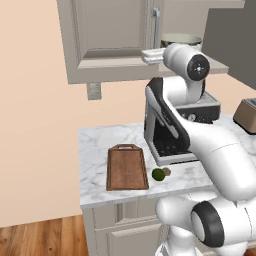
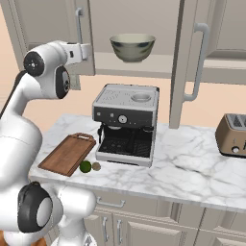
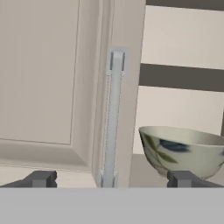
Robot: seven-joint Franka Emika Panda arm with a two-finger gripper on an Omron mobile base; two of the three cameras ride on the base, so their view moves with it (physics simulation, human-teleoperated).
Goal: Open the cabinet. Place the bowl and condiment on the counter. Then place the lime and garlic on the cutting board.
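The bowl (image 2: pixel 132 46) sits on the cabinet (image 1: pixel 107 37) shelf, straight above the coffee machine (image 2: pixel 126 122). In the hand view its side shows a leafy pattern and it looks glazed, so I'd treat it as rigid, smooth and probably slippery, and breakable if dropped. I judge the rim the best hold, one finger inside and one outside, since the round belly is too wide to span. I can't make out the condiment on the shelf from here.

The gripper (image 3: pixel 112 179) is spread fully wide with nothing in it, raised level with the shelf, left of the bowl and above the machine, facing the left door's bar handle (image 3: pixel 112 118). That door looks nearly shut, while the right door (image 2: pixel 185 57) stands swung out to the right of the machine.

On the counter (image 2: pixel 192 158), the lime (image 2: pixel 85 166) and garlic (image 2: pixel 96 166) lie touching just off the machine's front left corner, beside the cutting board (image 2: pixel 68 153).
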